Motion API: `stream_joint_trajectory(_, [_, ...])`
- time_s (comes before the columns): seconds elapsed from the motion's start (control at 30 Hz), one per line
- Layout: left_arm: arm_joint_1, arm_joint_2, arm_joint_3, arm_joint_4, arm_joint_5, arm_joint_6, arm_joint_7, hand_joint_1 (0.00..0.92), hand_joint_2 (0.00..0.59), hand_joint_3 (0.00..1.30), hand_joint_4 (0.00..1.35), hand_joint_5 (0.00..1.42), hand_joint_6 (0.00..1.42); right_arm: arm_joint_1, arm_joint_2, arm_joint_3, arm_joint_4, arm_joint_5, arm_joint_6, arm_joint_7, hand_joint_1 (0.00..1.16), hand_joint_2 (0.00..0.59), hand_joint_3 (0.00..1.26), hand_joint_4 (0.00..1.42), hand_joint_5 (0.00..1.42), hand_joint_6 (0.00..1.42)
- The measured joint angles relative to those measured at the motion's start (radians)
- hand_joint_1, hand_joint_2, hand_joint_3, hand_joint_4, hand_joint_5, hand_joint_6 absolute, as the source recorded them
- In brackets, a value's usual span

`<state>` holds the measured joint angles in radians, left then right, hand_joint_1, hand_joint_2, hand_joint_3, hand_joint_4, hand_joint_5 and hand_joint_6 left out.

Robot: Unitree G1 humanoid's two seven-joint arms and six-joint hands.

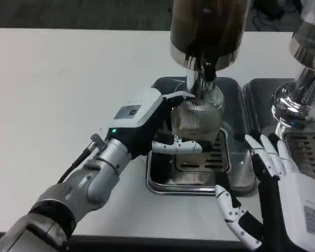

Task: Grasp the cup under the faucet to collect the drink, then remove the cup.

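Faintly, a small grey label panel shows on the white back of the left hand (147, 113), and another on the back of the right hand (283, 184); no writing on either can be read. A green light glows at the left wrist.

Cup (197, 118): clear, ribbed glass, standing upright on the slotted grate of the steel drip tray (163, 184), directly below the faucet (206, 71) of the dark drink dispenser (207, 26). Contents hard to judge through the ribbing.

Left hand fingers (178, 144) are spread open around the cup from its left side: one white finger lies across the lower front of the glass, another shows at the rim by the faucet. The hand is not gripping the cup.

Right hand stands at the tray's right front corner, well apart from the cup, fingers (265, 152) spread and upright, thumb reaching toward the tray's front edge, nothing in them.

White counter (58, 79) carries everything. Second dispenser (304, 79) at right, chrome, cut off by the frame edge, with its own tray partly seen. Dispenser top cropped; left side of the cup hidden behind the left hand.
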<state>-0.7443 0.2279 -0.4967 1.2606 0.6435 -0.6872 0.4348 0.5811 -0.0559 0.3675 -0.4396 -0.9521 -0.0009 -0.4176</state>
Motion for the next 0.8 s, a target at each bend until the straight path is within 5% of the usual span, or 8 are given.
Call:
stream_joint_trajectory(0.37, [0.0,0.003,-0.012,0.0,0.002,0.011,0.0,0.261,0.075,0.04,0.08,0.3,0.41,-0.004,0.001,0.0,0.004,0.005,0.0,0.0,0.37,0.446,0.22,0.11,0.05,0.1])
stream_joint_trajectory(0.8, [0.0,0.007,-0.015,-0.004,0.001,0.015,-0.009,0.167,0.039,0.0,0.0,0.19,0.27,-0.008,0.001,0.002,0.009,0.008,0.0,0.0,0.37,0.45,0.22,0.11,0.06,0.1])
